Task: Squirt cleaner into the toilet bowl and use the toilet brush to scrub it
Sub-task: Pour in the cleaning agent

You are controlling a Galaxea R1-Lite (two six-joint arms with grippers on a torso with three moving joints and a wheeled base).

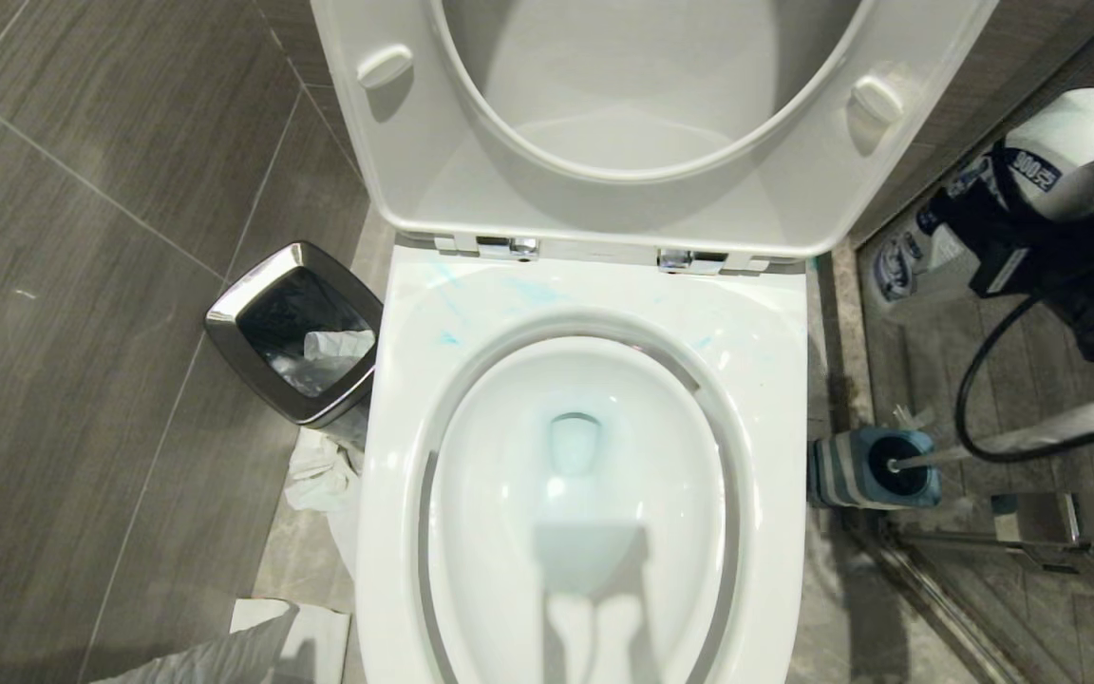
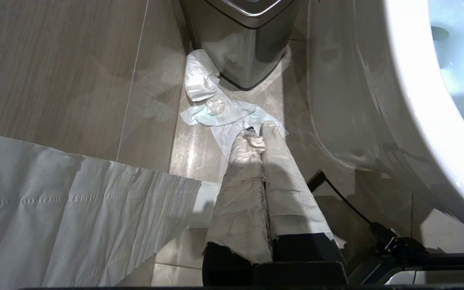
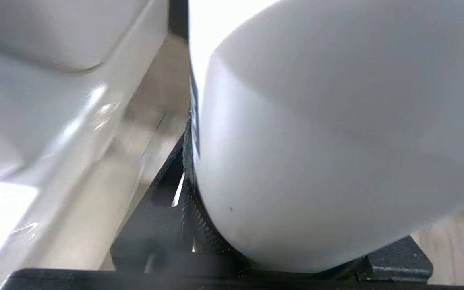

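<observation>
The toilet bowl [image 1: 395, 456] stands with seat and lid raised. Cleaner [image 1: 447, 304] shows as thin turquoise streaks on the back of the rim, and the water is tinted pale blue. The toilet brush [image 1: 1050, 429] leans in its blue holder [image 1: 875, 470] on the floor to the right of the bowl. Above it, my right gripper [image 1: 1055, 180] is shut on a white bottle [image 1: 1069, 133] with an orange cap. In the right wrist view that bottle [image 3: 336, 121] fills the space between the fingers [image 3: 191, 193]. My left gripper [image 2: 258, 135] hangs shut and empty low beside the bowl's left side [image 2: 417, 121].
A chrome-rimmed bin [image 1: 295, 332] stands left of the bowl, with crumpled tissue [image 1: 319, 475] at its foot. A sheet of paper [image 1: 253, 646] lies nearer me. A glossy partition with a metal rail [image 1: 1031, 546] borders the right side. A black cable [image 1: 970, 399] loops over the brush.
</observation>
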